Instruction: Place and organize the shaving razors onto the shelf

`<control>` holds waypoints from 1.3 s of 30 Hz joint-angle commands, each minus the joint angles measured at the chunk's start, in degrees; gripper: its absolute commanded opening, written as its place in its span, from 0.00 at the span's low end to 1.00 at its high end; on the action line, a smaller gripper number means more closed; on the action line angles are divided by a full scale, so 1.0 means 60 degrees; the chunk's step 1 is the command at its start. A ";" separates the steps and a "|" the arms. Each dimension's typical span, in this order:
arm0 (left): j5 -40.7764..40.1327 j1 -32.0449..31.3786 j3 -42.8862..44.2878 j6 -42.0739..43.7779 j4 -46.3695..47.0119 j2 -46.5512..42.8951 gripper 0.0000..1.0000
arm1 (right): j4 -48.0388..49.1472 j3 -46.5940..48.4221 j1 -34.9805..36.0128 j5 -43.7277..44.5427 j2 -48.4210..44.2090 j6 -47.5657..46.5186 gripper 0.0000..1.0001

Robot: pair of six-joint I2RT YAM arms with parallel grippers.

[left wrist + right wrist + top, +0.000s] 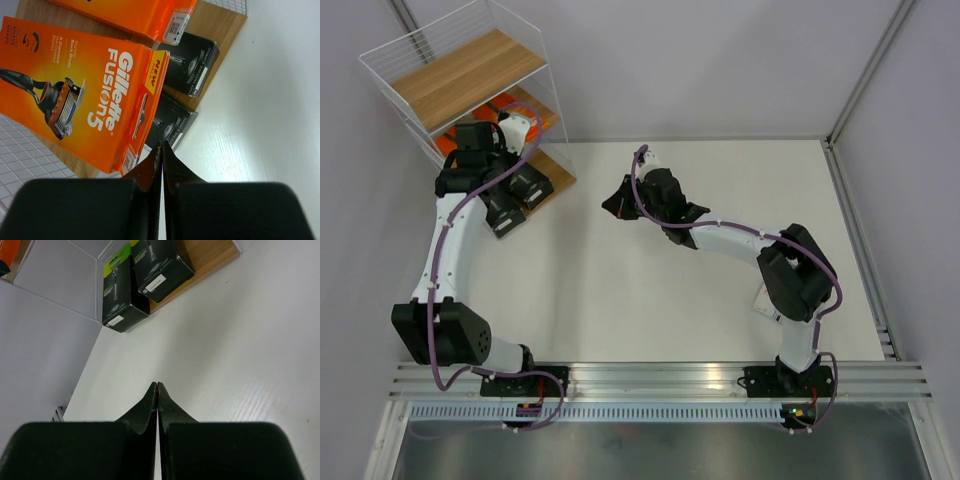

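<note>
Closed left end effector [162, 146] near shelf [223, 26] with orange packs [85, 95], black packs [192, 57]

There are orange packs [85, 95], black lime-ended packs [117, 300] and light-brown shelf boards [465, 75].
</note>
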 commanded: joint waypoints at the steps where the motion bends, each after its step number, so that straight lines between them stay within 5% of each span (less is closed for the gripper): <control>1: -0.0271 -0.0019 -0.0131 0.0802 0.0088 -0.0346 0.02 | 0.0332 0.0508 -0.0045 -0.0192 0.0163 0.0117 0.00; 39: -0.1884 -0.0019 -0.2035 0.2605 0.3106 -0.1020 0.02 | 0.0742 0.0699 -0.0045 -0.0544 0.0735 0.0557 0.00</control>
